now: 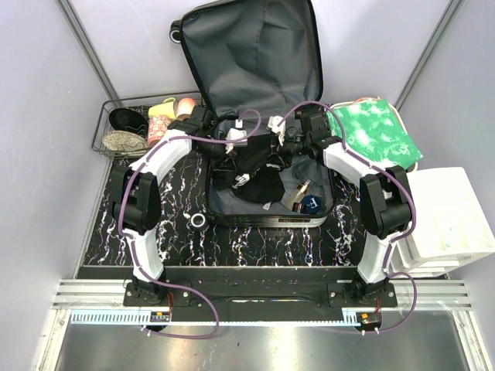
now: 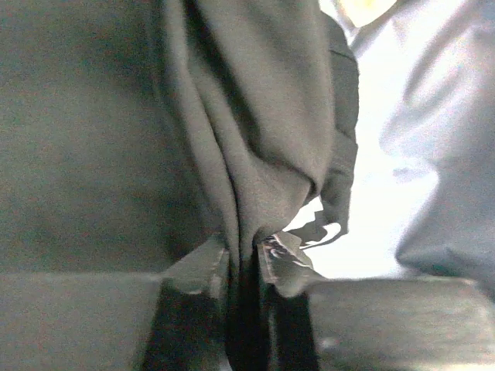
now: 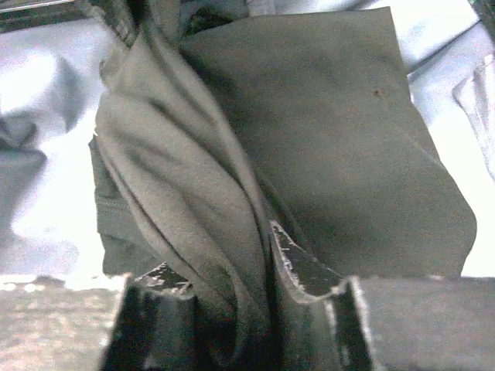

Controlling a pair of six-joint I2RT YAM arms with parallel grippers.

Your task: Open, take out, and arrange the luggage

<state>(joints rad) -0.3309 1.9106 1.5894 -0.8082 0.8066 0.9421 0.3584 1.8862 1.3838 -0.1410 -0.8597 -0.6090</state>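
The luggage lies open on the table, its lid with grey lining propped up at the back. A black garment hangs stretched between my two grippers over the open lower half. My left gripper is shut on one end of the black garment, the cloth pinched between the fingers. My right gripper is slightly open around the other end of the garment, a fold held between its fingers. More dark clothes, a bottle and a blue thing lie in the case.
A black wire basket with shoes stands at the back left. A green and white cloth lies on a bin at the right, and white plastic bins stand further right. A small tape roll lies on the black marbled mat.
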